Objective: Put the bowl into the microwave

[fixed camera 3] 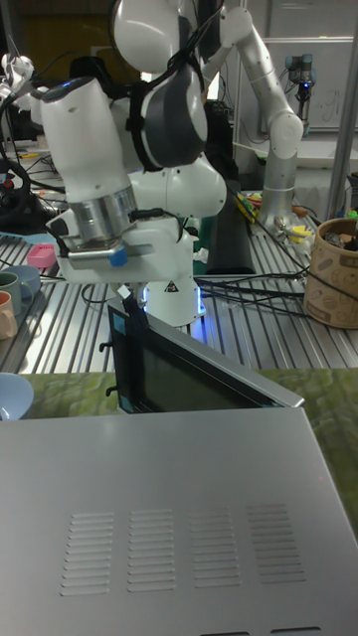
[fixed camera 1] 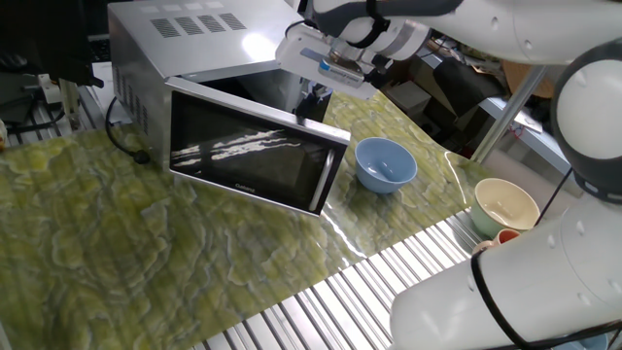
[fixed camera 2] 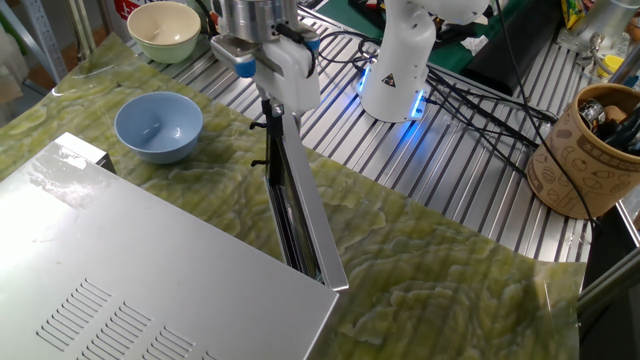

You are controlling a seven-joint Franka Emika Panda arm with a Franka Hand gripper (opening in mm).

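Observation:
The light-blue bowl (fixed camera 1: 386,163) (fixed camera 2: 158,126) sits upright on the green mat, just right of the microwave's door; only its edge (fixed camera 3: 8,396) shows in the tall view. The silver microwave (fixed camera 1: 194,39) (fixed camera 2: 120,280) (fixed camera 3: 179,497) has its dark glass door (fixed camera 1: 253,160) (fixed camera 2: 300,210) (fixed camera 3: 189,383) swung partly open. My gripper (fixed camera 1: 313,102) (fixed camera 2: 272,125) (fixed camera 3: 127,298) hangs at the top corner of the door's free edge, fingers pointing down against it. Their spread is hidden by the door edge. The bowl lies apart from the gripper.
A cream bowl (fixed camera 1: 503,206) (fixed camera 2: 165,30) stands on the slatted metal table (fixed camera 1: 389,282) beyond the light-blue one. The robot's base (fixed camera 2: 400,70) and cables lie behind the door. A brown pot of tools (fixed camera 2: 590,150) (fixed camera 3: 333,273) stands at the far side.

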